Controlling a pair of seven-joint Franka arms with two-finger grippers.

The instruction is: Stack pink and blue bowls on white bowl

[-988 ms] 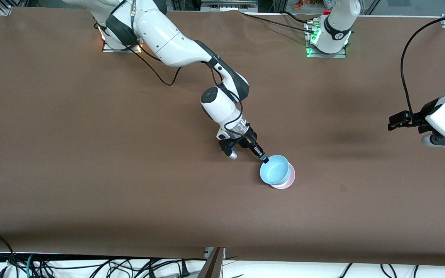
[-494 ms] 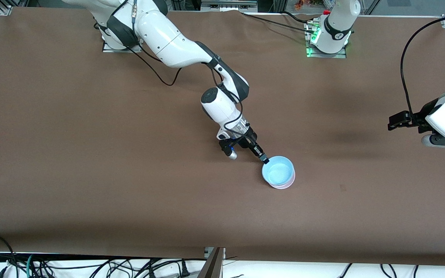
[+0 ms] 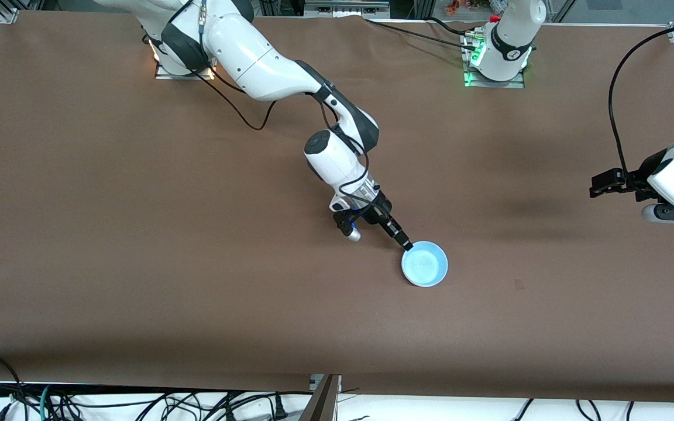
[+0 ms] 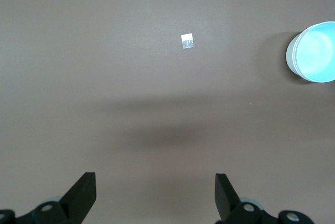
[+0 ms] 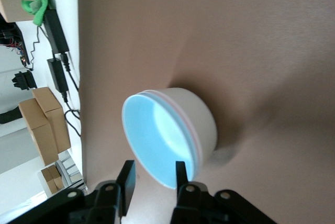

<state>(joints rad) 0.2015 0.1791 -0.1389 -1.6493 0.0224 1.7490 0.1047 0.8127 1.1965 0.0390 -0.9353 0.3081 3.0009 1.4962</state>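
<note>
The right gripper (image 3: 405, 244) is low over the middle of the table (image 3: 138, 234), at the rim of the blue bowl (image 3: 425, 264) on the side toward the robots' bases. In the right wrist view its two fingers (image 5: 126, 179) straddle that rim, one inside the bowl and one outside, with a narrow gap between them; whether the pads actually press the rim cannot be told.

The blue bowl sits nested in the stack. Three bowls can be counted, all in one stack: one blue on top, one pink bowl (image 5: 194, 136) showing only as a thin pale pink line just under the blue rim, and one white bowl (image 5: 201, 116) on the outside, standing on the table. From the front camera the blue bowl covers the other two almost wholly. The stack stands upright, near the middle of the table, somewhat toward the left arm's end.

No brand, label or writing can be read on the bowls.

The left gripper (image 3: 600, 184) hangs in the air over the left arm's end of the table, well apart from the stack; this arm waits. Its two fingers (image 4: 84, 195) are spread wide and hold nothing. In the left wrist view the stack shows at the edge of the picture, and a small pale square scrap (image 4: 187, 41) lies flat on the brown table between the gripper and the bowls; nothing can be read on it.

Cables (image 3: 138, 406) lie along the edge below the table nearest the front camera.
</note>
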